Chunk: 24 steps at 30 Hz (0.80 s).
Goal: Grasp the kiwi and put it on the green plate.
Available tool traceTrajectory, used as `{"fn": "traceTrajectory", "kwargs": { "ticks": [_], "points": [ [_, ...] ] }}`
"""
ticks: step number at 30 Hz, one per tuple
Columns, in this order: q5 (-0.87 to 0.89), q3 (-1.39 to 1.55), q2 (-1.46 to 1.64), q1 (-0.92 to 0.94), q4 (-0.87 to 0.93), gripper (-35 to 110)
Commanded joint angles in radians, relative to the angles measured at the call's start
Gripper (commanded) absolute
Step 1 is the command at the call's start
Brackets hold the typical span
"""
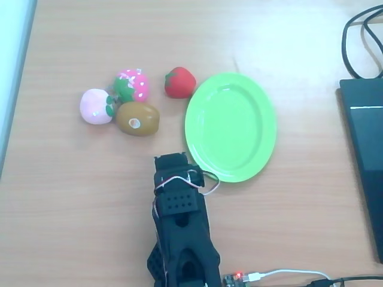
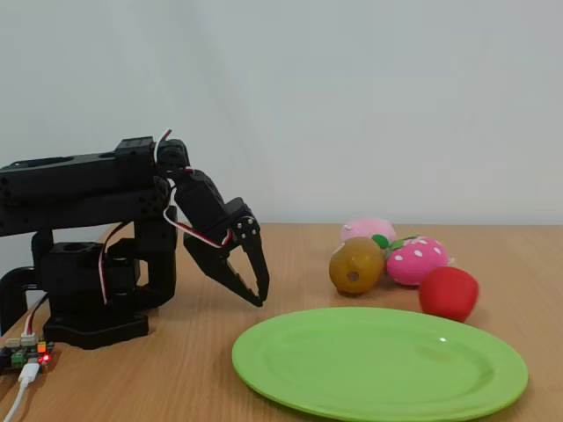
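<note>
Overhead view: the kiwi (image 1: 137, 118) is lying on the wooden table (image 1: 72, 203), left of the green plate (image 1: 231, 127) and apart from it, white spot facing up toward the camera. It is sitting at the lower right of a tight fruit cluster, touching or nearly touching the pale pink peach (image 1: 96, 106) on its left and the pink spotted strawberry (image 1: 131, 85) above it. The red strawberry (image 1: 179, 82) is resting just beside the plate's upper-left rim.

Open table is showing below the kiwi, between it and the arm (image 1: 179, 227), and along the whole left side. At the right edge, a dark flat device (image 1: 366, 149) and black cables (image 1: 359, 36) are taking up that side.

The plate is lying flat with nothing in it.

Fixed view: the gripper (image 2: 255, 294) is pointing tip-down near the plate's left rim, down at the table, fingers nearly together and holding nothing. The kiwi (image 2: 356, 265) is sitting behind the plate (image 2: 378, 362), well to the right of the gripper.
</note>
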Motion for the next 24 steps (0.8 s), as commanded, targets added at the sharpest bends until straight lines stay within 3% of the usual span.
{"fn": "traceTrajectory", "kwargs": {
  "ticks": [1, 17, 24],
  "points": [
    [-0.06, 0.003, 0.025, -0.069, 0.005, -8],
    [-0.078, -0.008, 0.017, -0.057, -0.02, -8],
    [0.0, -0.181, -0.117, -0.103, -0.086, -8]
  ]
}}
